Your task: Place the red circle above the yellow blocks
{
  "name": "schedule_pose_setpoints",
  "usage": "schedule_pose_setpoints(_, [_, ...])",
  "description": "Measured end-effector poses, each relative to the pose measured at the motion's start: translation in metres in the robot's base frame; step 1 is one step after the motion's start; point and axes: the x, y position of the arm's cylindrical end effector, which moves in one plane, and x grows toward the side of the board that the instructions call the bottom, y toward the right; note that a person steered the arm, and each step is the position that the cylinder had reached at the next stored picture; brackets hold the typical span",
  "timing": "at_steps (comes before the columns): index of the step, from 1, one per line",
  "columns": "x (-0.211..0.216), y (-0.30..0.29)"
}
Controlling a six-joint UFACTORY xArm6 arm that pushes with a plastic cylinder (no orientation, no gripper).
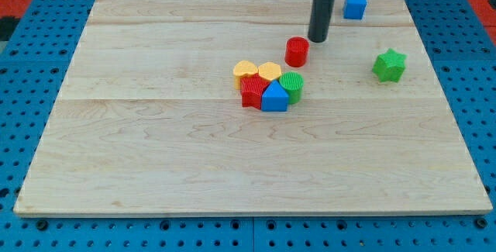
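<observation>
A: Rod position?
B: My tip (318, 39) sits on the worktop (155, 151), just beside the red circle (297, 52), on its far-right side. No pincer on this arm, so no opening to report, just the bare rod.
A: Red circle versus the yellows?
B: Just far-right of the two yellow blocks (257, 71), close, with a small gap.
A: The cluster?
B: Yellows at the far edge; red block (251, 92), blue block (273, 97) and green cylinder (292, 86) packed against them on the near side.
A: Strays?
B: Green star (389, 65) right; blue cube (355, 5) far right.
</observation>
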Motion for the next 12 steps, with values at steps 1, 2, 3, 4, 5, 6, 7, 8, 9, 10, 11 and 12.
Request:
schedule_pose_setpoints(1, [0.012, 0.005])
schedule_pose_setpoints(2, [0.026, -0.018])
schedule_pose_setpoints(3, [0.034, -0.042])
schedule_pose_setpoints(4, [0.036, -0.06])
schedule_pose_setpoints(5, [0.036, -0.067])
schedule_pose_setpoints(6, [0.024, -0.062])
schedule_pose_setpoints(7, [0.021, -0.099])
schedule_pose_setpoints(8, [0.021, -0.104])
schedule_pose_setpoints(9, [0.021, -0.093])
schedule_pose_setpoints(10, [0.024, -0.079])
schedule_pose_setpoints(11, [0.014, -0.076])
schedule_pose_setpoints(12, [-0.046, -0.045])
